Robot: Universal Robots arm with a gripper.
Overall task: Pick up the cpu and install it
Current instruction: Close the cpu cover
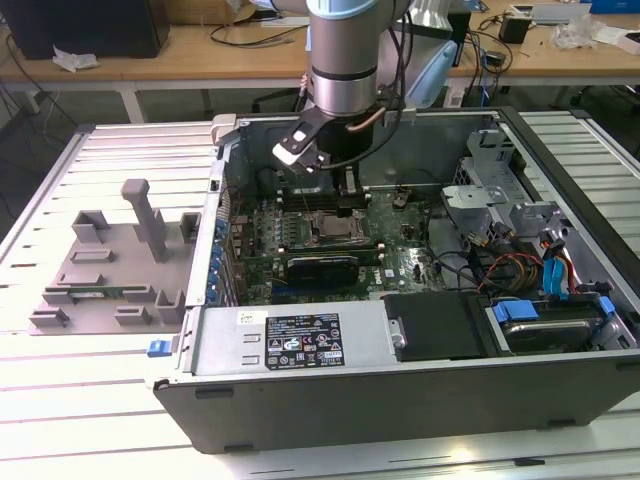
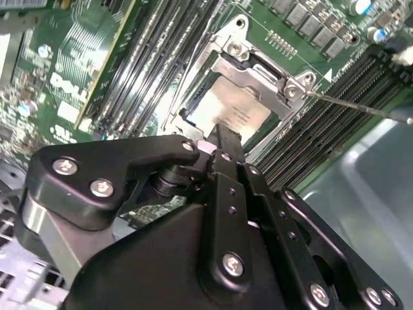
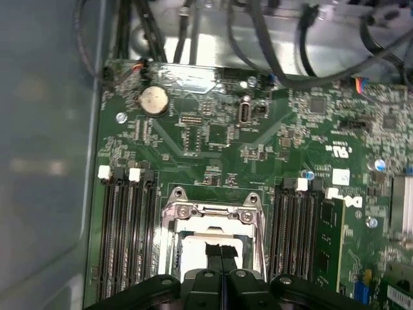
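Nearest your exterior camera stood the open computer case [image 1: 350, 415], its near wall facing you on the pale slatted worktop [image 1: 90, 420]. At nine o'clock from the case, on the exterior view's left, you had a grey fixture [image 1: 110, 260] lying on that worktop, well apart from the work. Next to the right, your arm [image 1: 343, 60] hung down from twelve o'clock over the green motherboard [image 1: 405, 235], with the gripper [image 1: 350, 200] inside the case above the socket [image 1: 335, 237]. Toward four o'clock from the socket sat a black drive [image 1: 440, 325], and farther out, toward three o'clock, blue cables [image 1: 562, 275] lay near the case's wall on the exterior view's right.

In both wrist views you could see the cpu [image 3: 192, 248] [image 2: 235, 110] lying flat in the metal-framed socket, silver plate up, with memory slots [image 3: 126, 226] on either side of the frame. The fingers [image 3: 213, 253] were pressed together, side by side, and their tips stood at one edge of the cpu's plate. Whether they touched it, you could not tell from either wrist view.
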